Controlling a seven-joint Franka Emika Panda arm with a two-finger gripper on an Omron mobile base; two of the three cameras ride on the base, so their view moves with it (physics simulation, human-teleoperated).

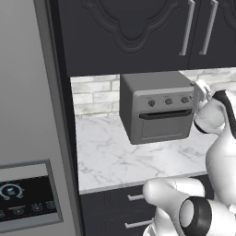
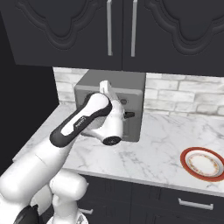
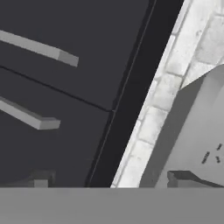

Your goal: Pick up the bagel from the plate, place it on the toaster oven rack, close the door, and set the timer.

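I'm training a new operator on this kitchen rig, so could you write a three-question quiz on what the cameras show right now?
1. True or false: the door of the toaster oven is shut.
2. What lies on the plate? A) a bagel B) nothing visible C) a fork
3. Fill in: the plate sits on the marble counter to the ____ of the toaster oven in the right base view.

Key: 1 true; 2 B; 3 right.
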